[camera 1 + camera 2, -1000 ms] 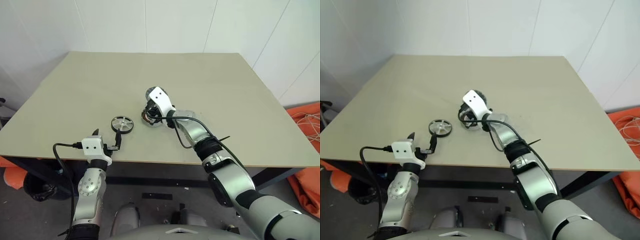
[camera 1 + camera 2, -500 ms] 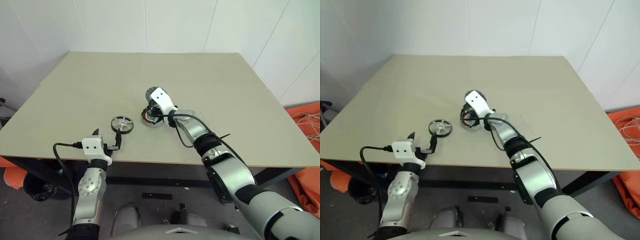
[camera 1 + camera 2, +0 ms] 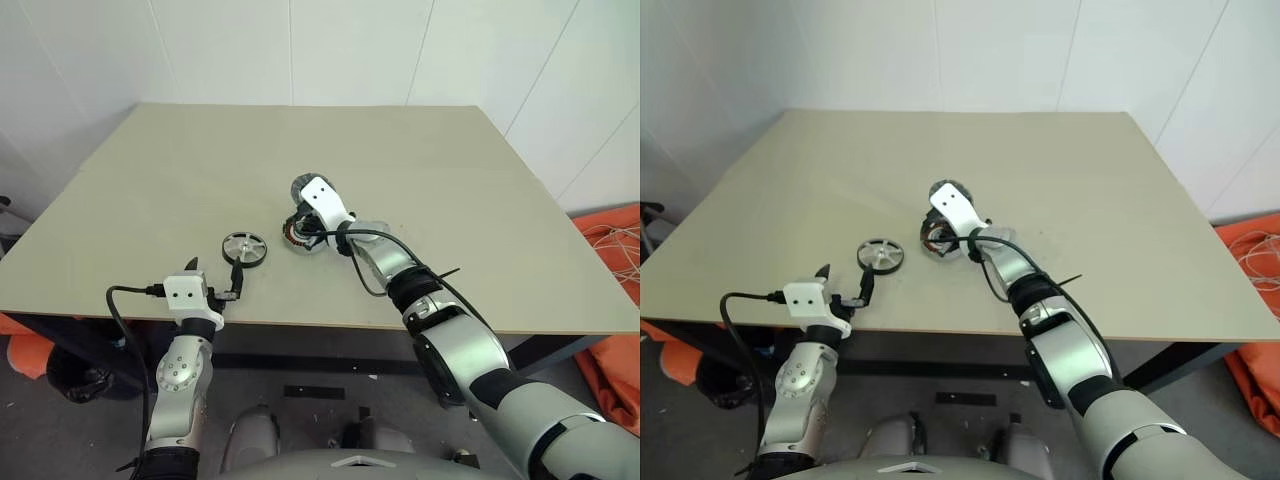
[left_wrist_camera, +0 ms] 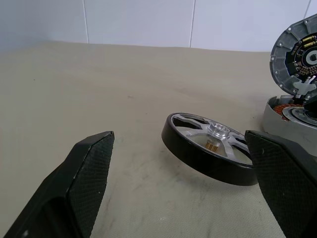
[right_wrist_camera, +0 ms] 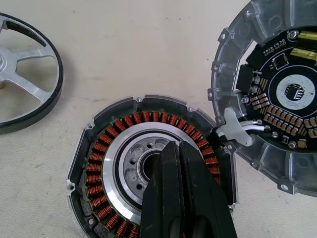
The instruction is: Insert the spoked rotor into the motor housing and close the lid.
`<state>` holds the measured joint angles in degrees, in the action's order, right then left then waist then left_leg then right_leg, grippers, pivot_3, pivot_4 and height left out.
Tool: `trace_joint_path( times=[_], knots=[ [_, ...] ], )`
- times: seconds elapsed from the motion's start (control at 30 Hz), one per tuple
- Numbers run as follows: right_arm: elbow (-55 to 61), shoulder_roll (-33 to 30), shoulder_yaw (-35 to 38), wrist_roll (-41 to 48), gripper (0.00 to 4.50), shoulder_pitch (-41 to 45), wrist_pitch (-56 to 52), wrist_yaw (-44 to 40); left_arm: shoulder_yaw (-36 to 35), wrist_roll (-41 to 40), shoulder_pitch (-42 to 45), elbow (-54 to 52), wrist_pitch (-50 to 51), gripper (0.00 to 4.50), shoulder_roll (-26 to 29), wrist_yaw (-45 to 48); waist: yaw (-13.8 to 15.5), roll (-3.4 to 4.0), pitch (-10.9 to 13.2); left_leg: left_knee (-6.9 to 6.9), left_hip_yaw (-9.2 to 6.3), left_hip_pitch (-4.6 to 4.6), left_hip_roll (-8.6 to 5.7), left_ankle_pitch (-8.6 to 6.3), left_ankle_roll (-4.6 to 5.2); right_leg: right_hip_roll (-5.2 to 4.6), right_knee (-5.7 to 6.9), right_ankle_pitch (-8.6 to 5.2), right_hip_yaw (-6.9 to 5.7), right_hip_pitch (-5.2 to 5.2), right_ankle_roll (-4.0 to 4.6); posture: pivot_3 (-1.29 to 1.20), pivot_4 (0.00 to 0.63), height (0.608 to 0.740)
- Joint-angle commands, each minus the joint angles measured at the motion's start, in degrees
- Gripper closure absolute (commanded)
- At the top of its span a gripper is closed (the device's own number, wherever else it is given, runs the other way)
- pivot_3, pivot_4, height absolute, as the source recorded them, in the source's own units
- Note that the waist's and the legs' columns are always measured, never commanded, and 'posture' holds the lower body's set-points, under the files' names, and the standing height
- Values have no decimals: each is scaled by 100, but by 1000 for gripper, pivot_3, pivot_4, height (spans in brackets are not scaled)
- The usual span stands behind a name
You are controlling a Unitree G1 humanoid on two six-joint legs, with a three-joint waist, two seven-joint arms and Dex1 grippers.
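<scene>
In the lower left of the left eye view, the left gripper [image 3: 214, 274] sat at the near edge of the table [image 3: 180, 170] with its two black fingers spread wide and nothing between them. The spoked rotor [image 3: 245, 248] lay flat on the table just beyond those fingertips, slightly to their right and apart from them. Right of the rotor, near the frame's centre, the motor housing [image 3: 298, 238] rested open, its ring of copper windings exposed. The lid [image 5: 275, 94] stood tilted up at the housing's far edge, its circuit board side showing. The right gripper [image 5: 181, 151] was pressed shut, empty, its tip over the housing's central hub.
</scene>
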<state>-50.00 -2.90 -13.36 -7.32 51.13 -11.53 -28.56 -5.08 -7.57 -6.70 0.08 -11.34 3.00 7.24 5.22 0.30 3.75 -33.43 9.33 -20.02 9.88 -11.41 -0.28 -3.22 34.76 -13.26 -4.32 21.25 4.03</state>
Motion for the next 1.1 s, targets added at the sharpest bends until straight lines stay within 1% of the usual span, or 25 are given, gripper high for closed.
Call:
trace_joint_path(
  times=[0.03,0.3,0.5,0.83,1.1],
  knots=[
    [128,56,-67,-72,4469,193,76,-48,7,23,97,-79,-85,0,13,10,-1,0,0,0,0,0,0,0,0,0,0,0,0,0,0,0,0,740],
    [247,142,100,34,4469,298,101,-4,18,27,86,-78,-92,0,3,7,0,0,0,0,0,0,0,0,0,0,0,0,0,1,0,0,0,740],
    [174,85,196,26,4469,318,136,110,27,31,73,-82,-99,0,0,2,1,0,0,1,0,0,0,0,0,0,0,0,0,0,0,0,0,740],
    [675,-109,297,126,4469,-99,12,-6,20,9,37,-105,-104,0,4,3,1,0,0,1,1,-1,0,0,0,0,0,0,0,1,0,0,0,740],
    [881,6,206,120,4469,-242,-111,-85,9,6,43,-108,-80,0,22,8,-1,0,0,1,1,0,0,0,0,0,0,0,0,1,0,0,0,740]
  ],
)
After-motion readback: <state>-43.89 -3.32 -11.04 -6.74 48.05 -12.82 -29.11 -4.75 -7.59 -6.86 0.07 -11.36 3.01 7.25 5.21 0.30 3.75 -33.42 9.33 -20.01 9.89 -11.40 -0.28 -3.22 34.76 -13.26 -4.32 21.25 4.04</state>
